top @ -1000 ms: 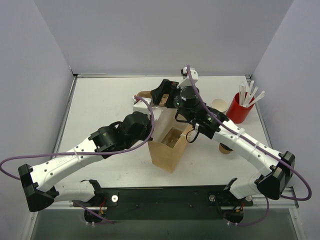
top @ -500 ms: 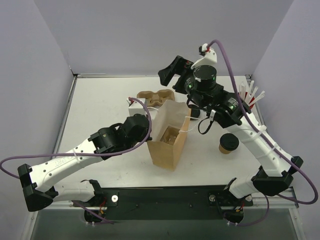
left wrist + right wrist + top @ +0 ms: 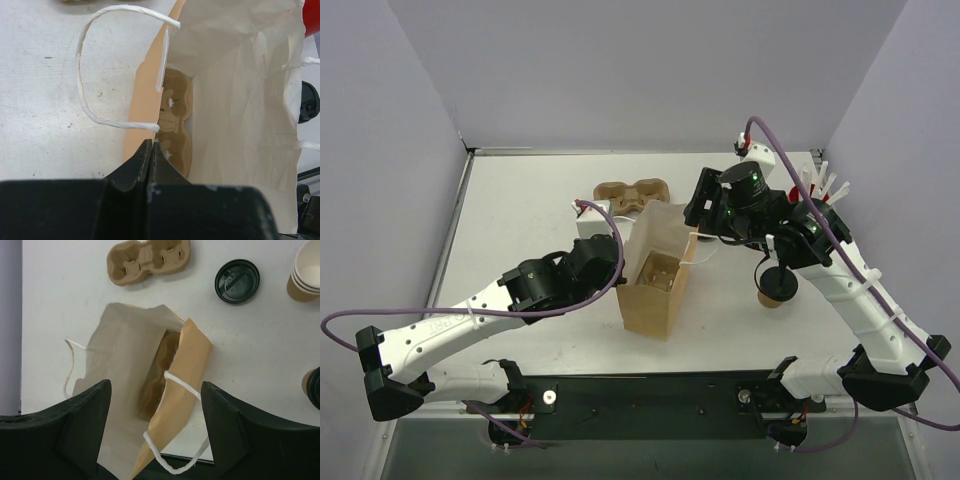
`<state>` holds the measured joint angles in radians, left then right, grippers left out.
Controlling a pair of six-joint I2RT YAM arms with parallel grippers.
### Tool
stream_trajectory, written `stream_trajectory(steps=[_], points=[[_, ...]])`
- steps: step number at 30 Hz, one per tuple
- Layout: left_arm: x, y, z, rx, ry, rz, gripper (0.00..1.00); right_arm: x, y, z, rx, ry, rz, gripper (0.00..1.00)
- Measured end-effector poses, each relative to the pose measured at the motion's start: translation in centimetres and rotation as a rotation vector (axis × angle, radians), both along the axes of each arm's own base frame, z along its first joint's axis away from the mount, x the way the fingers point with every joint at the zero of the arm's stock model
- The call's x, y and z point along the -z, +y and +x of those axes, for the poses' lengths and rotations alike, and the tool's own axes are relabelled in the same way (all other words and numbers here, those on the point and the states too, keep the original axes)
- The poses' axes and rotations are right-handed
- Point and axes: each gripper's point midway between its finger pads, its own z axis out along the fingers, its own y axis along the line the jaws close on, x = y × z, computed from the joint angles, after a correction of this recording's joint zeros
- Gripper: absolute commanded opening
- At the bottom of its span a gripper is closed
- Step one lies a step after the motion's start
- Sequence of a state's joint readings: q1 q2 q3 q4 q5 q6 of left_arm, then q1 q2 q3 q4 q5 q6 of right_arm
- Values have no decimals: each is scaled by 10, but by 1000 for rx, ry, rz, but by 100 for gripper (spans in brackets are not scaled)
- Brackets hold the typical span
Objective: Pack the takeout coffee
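The left hand (image 3: 149, 150), its fingers pressed together, pinches the rim of the upright brown paper bag (image 3: 655, 300). The right hand (image 3: 156, 385) hangs spread and empty above the bag's mouth. The small lidded kraft-brown takeout coffee (image 3: 777, 288) stands on the white tabletop (image 3: 520, 220), right of the bag.

Top view: fixed, high behind the arm bases (image 3: 385, 380), facing down and forward, whole table (image 3: 520, 210) in frame. Left wrist: very close, looking down into the open bag (image 3: 240, 115) from its rim. Right wrist: higher up, facing straight down on bag, carrier (image 3: 149, 260) and table. All three share the bag.
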<state>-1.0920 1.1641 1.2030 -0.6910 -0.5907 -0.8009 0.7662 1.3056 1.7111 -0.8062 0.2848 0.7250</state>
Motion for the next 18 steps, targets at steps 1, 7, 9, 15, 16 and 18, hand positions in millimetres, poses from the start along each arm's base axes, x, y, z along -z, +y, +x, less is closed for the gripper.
stream_trajectory(steps=[1,7,9,15,16,18], points=[[0,0,0,0,0,0,0,7,-3,-5,-1,30,-17,64],[0,-1,-1,0,1,-5,0,33,-11,-20,3,141,-73,59],[0,-1,-1,1,1,-7,0,38,-11,-22,4,166,-79,56],[0,-4,-4,12,1,-9,0,62,4,-26,-10,254,-111,51],[-1,-4,-4,12,1,-9,0,67,8,-25,-15,268,-122,51],[0,-4,-5,13,1,-9,0,77,14,-24,-20,293,-143,50]])
